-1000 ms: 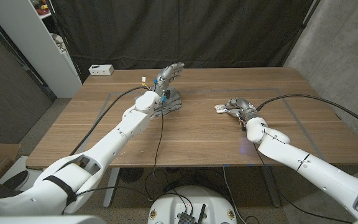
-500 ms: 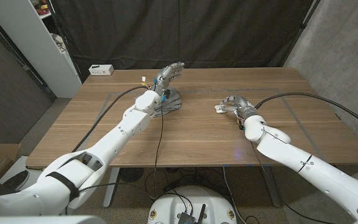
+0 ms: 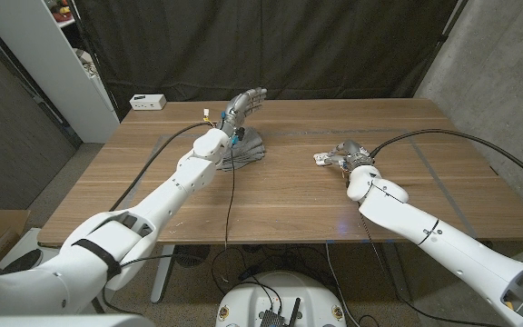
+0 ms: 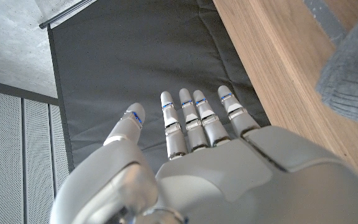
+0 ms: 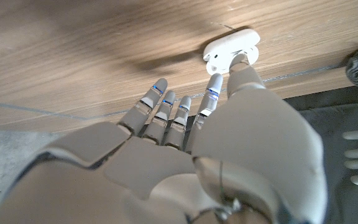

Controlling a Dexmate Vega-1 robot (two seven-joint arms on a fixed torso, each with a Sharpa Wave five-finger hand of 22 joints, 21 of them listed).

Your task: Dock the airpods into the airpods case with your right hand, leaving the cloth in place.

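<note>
Right hand (image 5: 185, 155) fingers spread, thumb touching glossy white airpods case (image 5: 231, 47); grips nothing.

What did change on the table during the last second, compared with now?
Little. The right hand eased slightly nearer the white airpods case, its thumb now at the case; I cannot tell a grip. The left hand drifted slightly, fingers apart, above the grey cloth. Cloth and case stayed where they were.

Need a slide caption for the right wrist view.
Right hand reaching along the wooden table, thumb touching the white airpods case.
</note>
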